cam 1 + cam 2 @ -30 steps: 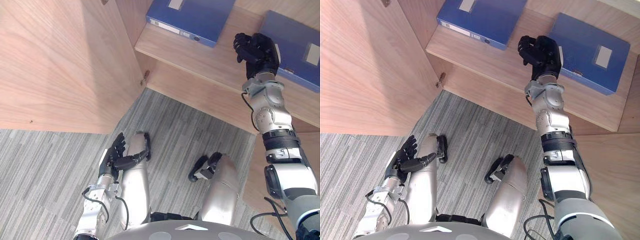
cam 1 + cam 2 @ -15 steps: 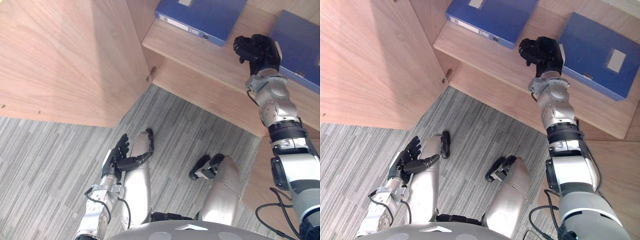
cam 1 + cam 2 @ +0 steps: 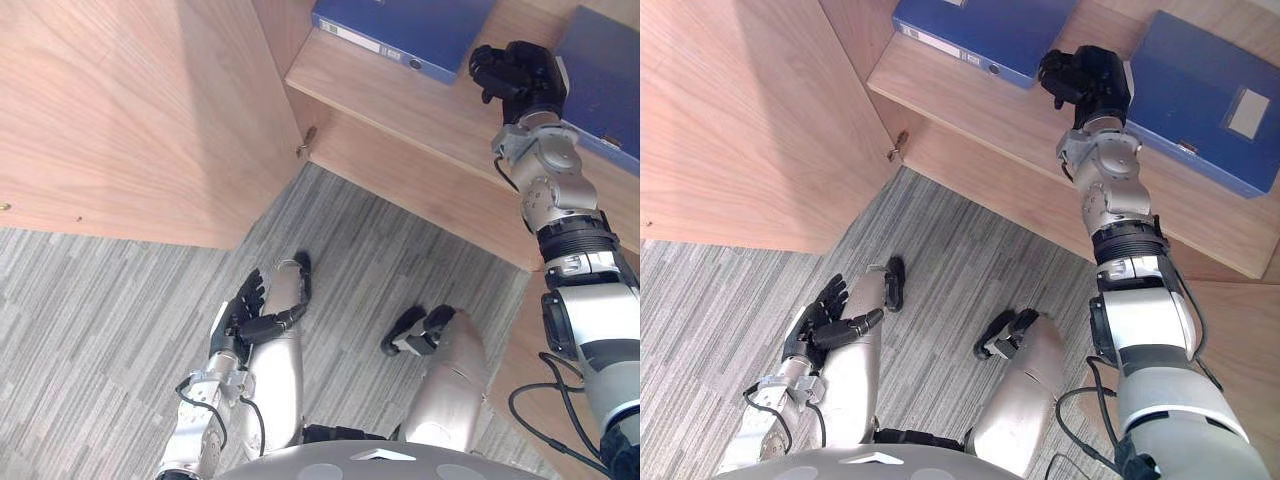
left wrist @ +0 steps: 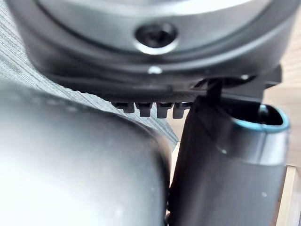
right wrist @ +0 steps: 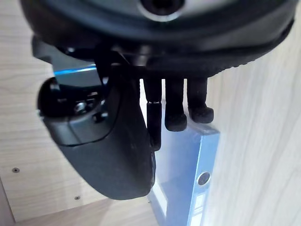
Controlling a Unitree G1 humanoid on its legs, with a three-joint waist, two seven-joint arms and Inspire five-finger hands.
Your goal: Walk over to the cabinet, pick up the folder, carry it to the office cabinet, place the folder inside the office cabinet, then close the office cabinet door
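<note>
– Looking into the open cabinet (image 3: 420,190), where do the folders lie?
– Two blue ones lie flat on the wooden shelf (image 3: 400,100). The left folder (image 3: 400,30) is on the hinge side, with its spine facing out. The right folder (image 3: 605,80) lies apart from it, further along the shelf.
– And the right robot hand (image 3: 520,75)?
– It is raised to the shelf, between the two folders and just beside the near edge of the right folder. Whether it touches that folder I cannot tell.
– Is it clamped on anything?
– No. In the right wrist view its fingers (image 5: 176,113) hang loosely, a little apart from the thumb, and hold nothing. Their tips point toward the left folder's spine.
– The left robot hand (image 3: 232,325)?
– It is down low over the grey carpet floor (image 3: 90,330), with fingers straight and spread, thumb out, and nothing in it.
– And the door?
– The cabinet door (image 3: 130,110) stands swung open on the robot's left. A metal hinge (image 3: 308,140) sits at the corner where it meets the cabinet.
</note>
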